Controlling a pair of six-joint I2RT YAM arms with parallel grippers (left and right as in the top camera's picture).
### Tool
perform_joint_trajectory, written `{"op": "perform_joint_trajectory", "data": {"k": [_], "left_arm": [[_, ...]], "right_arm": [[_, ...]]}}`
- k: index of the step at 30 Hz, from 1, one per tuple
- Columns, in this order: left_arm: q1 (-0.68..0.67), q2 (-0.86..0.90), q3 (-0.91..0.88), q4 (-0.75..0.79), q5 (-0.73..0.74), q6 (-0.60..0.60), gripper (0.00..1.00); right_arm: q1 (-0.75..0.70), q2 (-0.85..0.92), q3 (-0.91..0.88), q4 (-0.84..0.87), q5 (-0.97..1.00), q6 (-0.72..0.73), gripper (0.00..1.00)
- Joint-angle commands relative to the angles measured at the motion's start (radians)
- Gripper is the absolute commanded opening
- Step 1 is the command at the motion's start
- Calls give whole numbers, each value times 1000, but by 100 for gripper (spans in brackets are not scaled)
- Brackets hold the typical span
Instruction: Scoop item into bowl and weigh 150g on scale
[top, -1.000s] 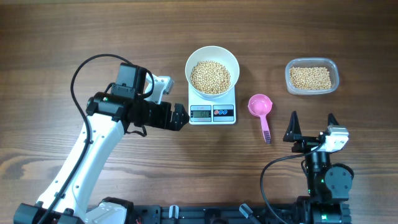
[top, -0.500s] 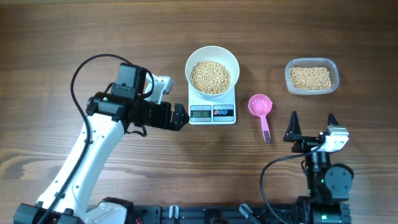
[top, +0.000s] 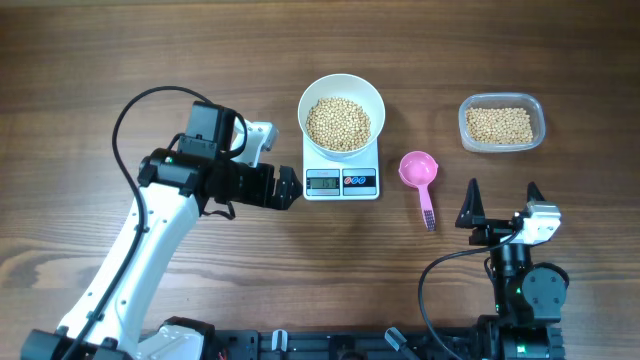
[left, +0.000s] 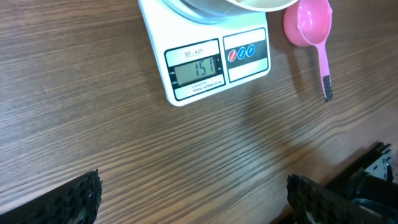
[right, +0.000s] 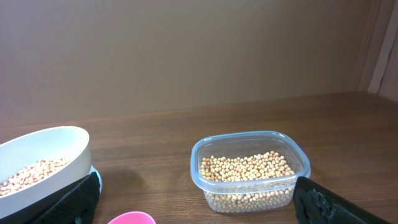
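A: Far left first. Left gripper (top: 289, 188)?
B: Spread wide, holding nothing, hovering just left of the scale (top: 341, 181).
A: Then the beans (top: 338, 123)?
B: Heaped in the white bowl (top: 309, 100), sitting on the scale. Reads 151 on the display in the left wrist view, so likely about done.
A: Handling?
B: Probably light, hard and smooth; bound to roll and scatter. No use pinching singly. Better taken with the pink scoop (top: 417, 170), gripped on its thin handle. Lying just right of the scale, empty.
A: Bowl itself?
B: Looks rigid and slick, heavier when loaded. Best pinched at the rim and kept level.
A: Further right?
B: More beans in the clear tub (top: 463, 122), well apart from the bowl. Right gripper (top: 502, 190) nearer the base, fingers apart, clamped on nothing.
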Motion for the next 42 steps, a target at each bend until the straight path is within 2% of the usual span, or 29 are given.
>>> {"op": "perform_joint_trajectory", "data": {"k": [1, 5, 11, 15, 19, 25, 36, 42], "left_arm": [[-2, -58, 14, 16, -25, 19, 100], [-2, -104, 13, 103, -56, 27, 100], [-2, -195, -22, 241, -187, 26, 100], [-2, -269, -92, 286, -196, 14, 100], [-2, -402, -219, 369, -196, -80, 100], [-2, -642, -415, 526, -204, -80, 100], [30, -1098, -716, 648, -227, -80, 100], [107, -1235, -800, 676, -227, -80, 100]], "right_arm": [[5, -14, -2, 2, 21, -20, 100], [5, -14, -2, 2, 21, -20, 100], [5, -14, -2, 2, 21, -20, 100], [5, -14, -2, 2, 21, -20, 100], [5, -14, -2, 2, 21, -20, 100], [5, -14, -2, 2, 21, -20, 100], [5, -14, -2, 2, 21, -20, 100], [5, -14, -2, 2, 21, -20, 100]]}}
